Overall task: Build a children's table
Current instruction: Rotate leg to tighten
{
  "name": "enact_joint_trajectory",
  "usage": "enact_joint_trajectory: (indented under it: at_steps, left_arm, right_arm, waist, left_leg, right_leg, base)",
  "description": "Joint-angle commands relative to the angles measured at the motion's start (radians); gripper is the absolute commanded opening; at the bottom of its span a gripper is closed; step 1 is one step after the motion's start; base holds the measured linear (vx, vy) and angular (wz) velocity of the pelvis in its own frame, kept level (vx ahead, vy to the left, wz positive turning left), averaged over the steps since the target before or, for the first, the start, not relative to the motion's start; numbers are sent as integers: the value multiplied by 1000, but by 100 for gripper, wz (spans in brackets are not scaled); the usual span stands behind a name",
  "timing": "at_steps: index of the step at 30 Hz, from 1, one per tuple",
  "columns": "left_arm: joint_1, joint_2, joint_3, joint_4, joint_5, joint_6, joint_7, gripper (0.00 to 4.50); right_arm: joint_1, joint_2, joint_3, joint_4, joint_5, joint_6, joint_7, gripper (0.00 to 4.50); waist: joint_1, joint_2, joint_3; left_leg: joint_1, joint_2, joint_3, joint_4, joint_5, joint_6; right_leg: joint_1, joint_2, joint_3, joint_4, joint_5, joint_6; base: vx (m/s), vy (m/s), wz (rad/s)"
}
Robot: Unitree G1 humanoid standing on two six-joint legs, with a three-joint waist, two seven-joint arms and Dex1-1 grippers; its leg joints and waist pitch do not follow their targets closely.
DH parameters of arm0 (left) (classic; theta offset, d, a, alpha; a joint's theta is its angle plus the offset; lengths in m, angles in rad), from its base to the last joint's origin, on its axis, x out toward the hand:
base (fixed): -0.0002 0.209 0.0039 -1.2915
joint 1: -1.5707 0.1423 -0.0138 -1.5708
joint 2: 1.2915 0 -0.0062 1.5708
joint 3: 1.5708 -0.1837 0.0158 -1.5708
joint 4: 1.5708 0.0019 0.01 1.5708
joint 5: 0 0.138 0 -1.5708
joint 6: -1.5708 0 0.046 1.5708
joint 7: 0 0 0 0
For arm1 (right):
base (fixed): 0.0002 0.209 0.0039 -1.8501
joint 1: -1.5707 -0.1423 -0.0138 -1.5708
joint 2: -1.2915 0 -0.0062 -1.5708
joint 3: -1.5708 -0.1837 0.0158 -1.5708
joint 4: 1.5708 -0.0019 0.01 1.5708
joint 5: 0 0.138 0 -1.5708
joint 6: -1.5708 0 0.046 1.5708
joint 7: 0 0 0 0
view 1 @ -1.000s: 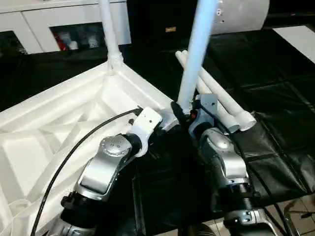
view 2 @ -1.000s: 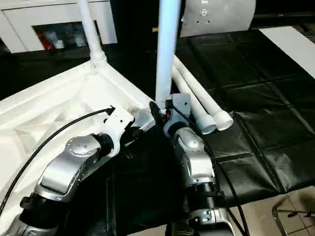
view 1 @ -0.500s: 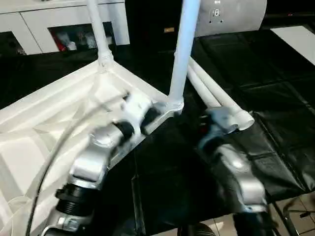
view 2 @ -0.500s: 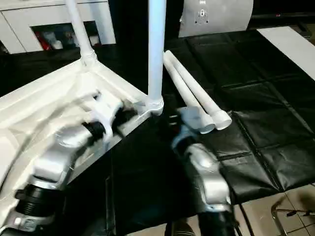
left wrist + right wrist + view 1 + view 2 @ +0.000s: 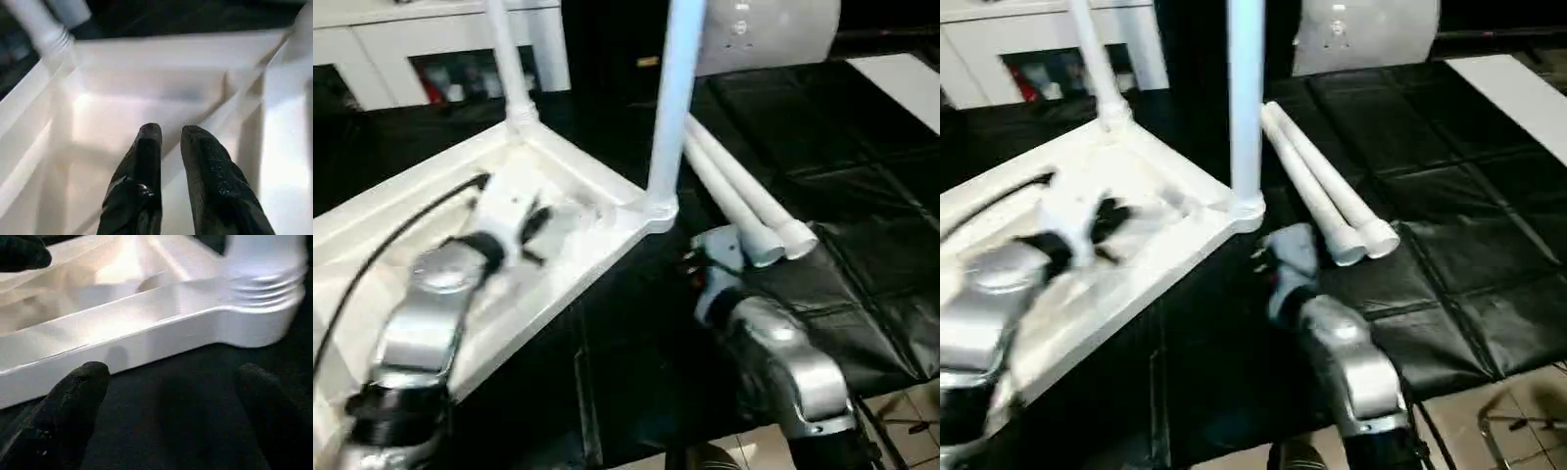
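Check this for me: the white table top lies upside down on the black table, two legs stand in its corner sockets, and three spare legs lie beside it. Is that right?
Not quite. Two spare legs lie beside it, not three; the right eye view shows the pair side by side. The rest holds: the table top lies upside down on the black table, with two legs standing in corner sockets.

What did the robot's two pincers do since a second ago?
The right pincer let go of the standing leg at the near corner socket and pulled back toward the robot, its fingers now wide open. The left pincer slid away from that corner, over the tabletop's ribbed underside. Both standing legs stay in their sockets, and the two loose legs lie on the black table as before.
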Motion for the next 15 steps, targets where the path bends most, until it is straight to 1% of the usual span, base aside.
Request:
enact_joint_trajectory:
  at_steps: [1,2,3,4,5,6,9,10,11,12,13,14,15]
  left_arm:
    - [17,40,19,-46,22,49,0,88]
    - [20,47,19,-50,26,54,-1,88]
    - [53,113,28,-86,58,103,-9,88]
    - [63,131,34,-95,67,116,-10,88]
    - [87,172,48,-108,91,138,-11,88]
    - [107,200,58,-114,110,148,-11,88]
    - [152,245,97,-134,134,182,2,88]
    - [160,250,105,-140,134,191,5,88]
    - [171,255,115,-149,133,205,11,88]
    - [191,256,138,-160,137,210,25,88]
    - [199,257,146,-166,138,213,34,88]
    - [195,214,179,-179,106,219,45,88]
    - [191,181,202,-190,81,225,53,88]
  right_arm:
    - [1,-4,9,-18,-11,22,-2,450]
    - [2,-4,10,-19,-11,23,-2,450]
    - [3,-12,20,-27,-15,35,4,450]
    - [4,-13,23,-29,-14,40,6,450]
    - [6,-18,31,-31,-15,44,10,450]
    - [8,-19,36,-30,-17,44,11,450]
    - [8,-15,44,-25,-17,49,3,450]
    - [8,-15,45,-25,-17,49,1,450]
    - [10,-13,48,-25,-16,50,0,450]
    - [11,-8,51,-27,-15,40,0,450]
    - [12,-5,53,-29,-13,31,0,450]
    - [15,1,50,-37,-3,33,-1,450]
    - [18,5,49,-45,4,37,-1,450]
  waist:
    - [4,6,-83]
    - [5,7,-82]
    - [8,12,-83]
    - [8,12,-83]
    - [8,14,-83]
    - [6,13,-82]
    - [6,16,-83]
    - [8,16,-84]
    - [11,19,-82]
    - [12,19,-83]
    - [13,19,-82]
    - [11,19,-82]
    - [14,16,-83]
  left_leg:
    - [32,57,-34,-65,-137,32]
    - [33,56,-33,-66,-146,25]
    - [35,56,-34,-66,-153,17]
    - [34,57,-36,-67,-155,14]
    - [35,55,-35,-68,-162,7]
    - [33,54,-35,-69,-164,4]
    - [36,53,-36,-69,-183,-8]
    - [37,54,-36,-69,-183,-9]
    - [40,55,-36,-70,-197,-13]
    - [40,56,-37,-71,-207,-19]
    - [37,57,-38,-73,-213,-22]
    - [38,57,-38,-73,-227,-28]
    - [40,56,-39,-72,-232,-31]
  right_leg:
    - [46,-78,48,-65,-120,-209]
    - [44,-76,49,-65,-124,-206]
    - [44,-77,48,-65,-126,-205]
    - [44,-77,48,-63,-124,-203]
    - [43,-75,48,-64,-128,-198]
    - [44,-73,48,-64,-126,-195]
    - [42,-76,49,-66,-142,-195]
    - [42,-76,49,-66,-139,-196]
    - [37,-75,49,-68,-151,-197]
    - [38,-75,49,-67,-149,-199]
    - [39,-76,49,-65,-148,-200]
    - [38,-76,49,-64,-149,-201]
    - [38,-77,49,-68,-152,-199]
  base:
    - [0,0,0]
    - [0,0,0]
    - [0,0,0]
    - [0,0,0]
    - [0,0,0]
    - [0,0,0]
    - [0,0,0]
    - [0,0,0]
    - [0,0,0]
    - [0,0,0]
    - [0,0,0]
    - [0,0,0]
    - [0,0,0]
